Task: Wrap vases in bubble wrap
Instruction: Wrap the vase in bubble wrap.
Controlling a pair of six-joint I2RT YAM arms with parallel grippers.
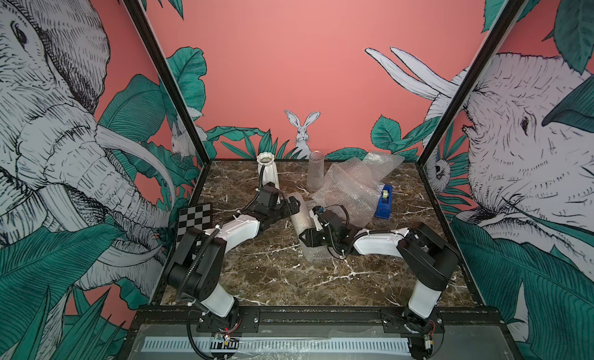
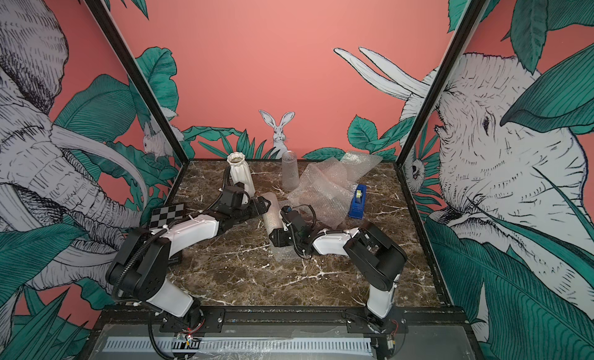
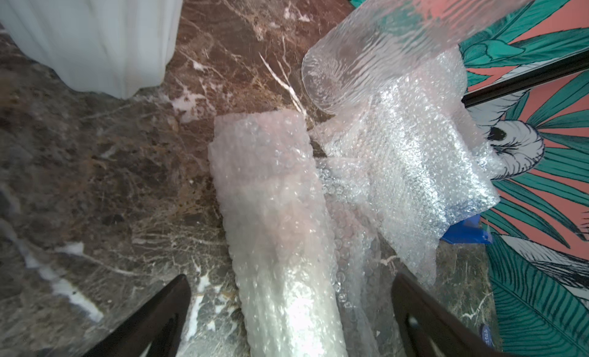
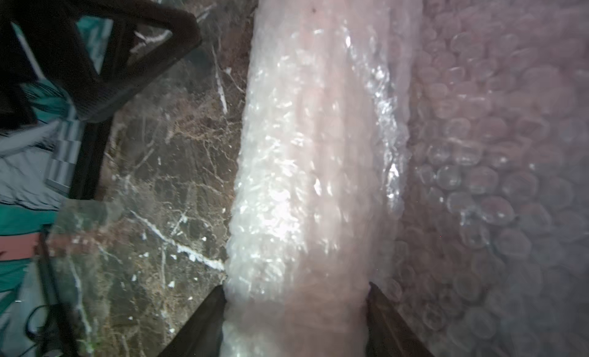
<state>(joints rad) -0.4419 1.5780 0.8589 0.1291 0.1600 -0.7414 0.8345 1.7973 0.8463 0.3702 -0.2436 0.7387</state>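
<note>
**packrat_22:** So where does the wrapped vase sit?

**marblefan:** Flat on its side mid marble table, rolled in bubble wrap, pale shape showing through. The right gripper pinches it toward the near end, fingers pressed into both sides. The left gripper straddles the far end, jaws spread wide, clear of the roll.

**packrat_22:** And the others?

**marblefan:** The white ribbed vase and the glass vase stand upright at the back, bare. Loose bubble wrap sheets pile just beside the glass one, with the blue tape dispenser at their right edge.
</note>
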